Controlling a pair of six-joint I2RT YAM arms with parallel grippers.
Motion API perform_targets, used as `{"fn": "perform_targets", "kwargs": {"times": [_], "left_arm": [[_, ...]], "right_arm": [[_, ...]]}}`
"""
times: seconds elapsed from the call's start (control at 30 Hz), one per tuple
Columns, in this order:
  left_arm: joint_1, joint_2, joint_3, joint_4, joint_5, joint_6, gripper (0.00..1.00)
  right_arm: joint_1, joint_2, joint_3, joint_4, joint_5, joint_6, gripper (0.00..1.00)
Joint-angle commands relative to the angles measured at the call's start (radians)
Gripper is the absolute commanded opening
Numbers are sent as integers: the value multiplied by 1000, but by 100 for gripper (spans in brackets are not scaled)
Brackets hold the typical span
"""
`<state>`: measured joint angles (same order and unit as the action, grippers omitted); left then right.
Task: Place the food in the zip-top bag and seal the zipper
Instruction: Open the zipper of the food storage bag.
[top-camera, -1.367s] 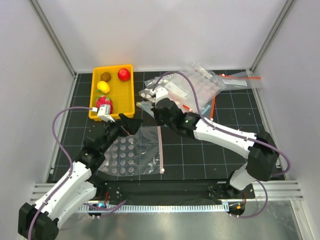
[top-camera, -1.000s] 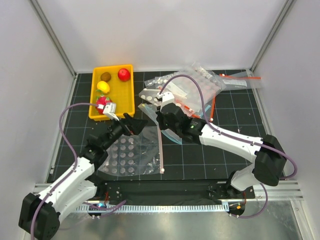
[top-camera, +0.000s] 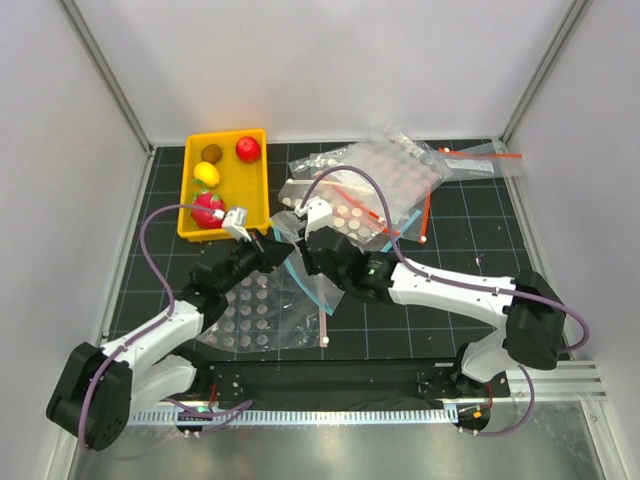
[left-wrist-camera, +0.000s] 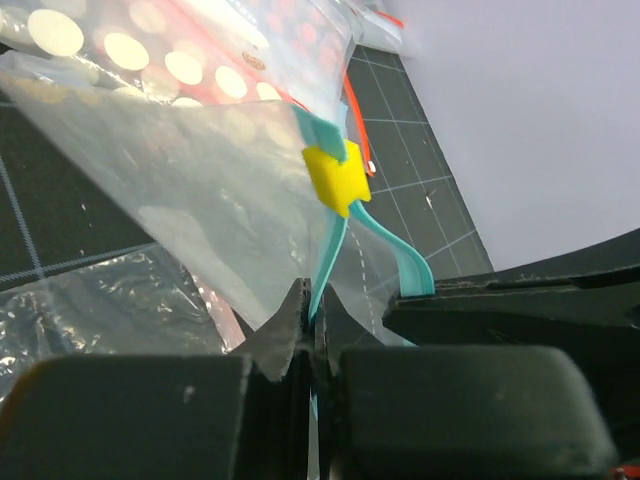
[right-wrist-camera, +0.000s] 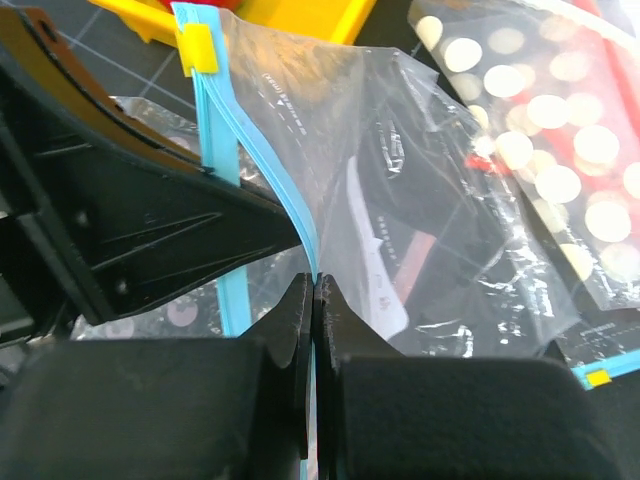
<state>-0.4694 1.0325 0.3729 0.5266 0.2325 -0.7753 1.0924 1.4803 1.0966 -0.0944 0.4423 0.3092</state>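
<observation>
1. My left claw (left-wrist-camera: 312, 312) is pinched tight on the zipper (left-wrist-camera: 332, 245), a thin light-blue plastic strip. Its jaws meet on the strip with no gap showing.
2. My right claw (right-wrist-camera: 313, 292) is closed down on the same strip, and the blue band curves up out of its jaws.
3. The bag (right-wrist-camera: 400, 160) is clear, crinkly film that hangs in soft folds from the strip. It sits between the two claws at the middle of the black gridded surface (top-camera: 470, 235).
4. A small, square yellow slider (left-wrist-camera: 337, 178) sits on the zipper just beyond my left claw's grip.
5. The food is all in the yellow plastic tray (top-camera: 257, 190), apart from the bag. I see a pink-red fruit (top-camera: 208, 208) with green leaves, a lemon (top-camera: 206, 173), a smooth red ball (top-camera: 247, 148) and a brown kiwi (top-camera: 211, 152).
6. A white-dotted bag (top-camera: 250, 312) lies flat near my left arm. A crumpled heap of other bags (top-camera: 390, 175) lies behind my right claw.
</observation>
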Motion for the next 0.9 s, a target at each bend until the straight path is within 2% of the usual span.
{"fn": "perform_targets", "kwargs": {"times": [0.0,0.1,0.23,0.37,0.5,0.6,0.73,0.8,0.83,0.87], "left_arm": [[-5,-5,57,-8,5,36,0],[-5,-48,75,-100,-53,62,0],[-5,-121,72,-163,-108,91,0],[-5,-192,80,-258,-200,110,0],[-5,-204,90,-292,-220,117,0],[-5,-171,101,-293,-210,116,1],[-6,-105,129,-269,-121,114,0],[-6,-83,136,-266,-104,114,0],[-6,-69,139,-264,-98,113,0],[-8,-62,141,-263,-91,114,0]], "right_arm": [[9,17,77,-27,93,-31,2],[9,40,92,-51,162,-62,30],[9,90,120,-80,155,-71,38],[11,124,146,-99,127,-68,39],[15,123,144,-99,150,-74,38],[17,101,128,-76,159,-91,40],[17,90,114,-48,196,-117,43],[17,89,109,-44,213,-130,39],[17,87,109,-45,220,-131,34],[17,87,112,-48,228,-136,23]]}}
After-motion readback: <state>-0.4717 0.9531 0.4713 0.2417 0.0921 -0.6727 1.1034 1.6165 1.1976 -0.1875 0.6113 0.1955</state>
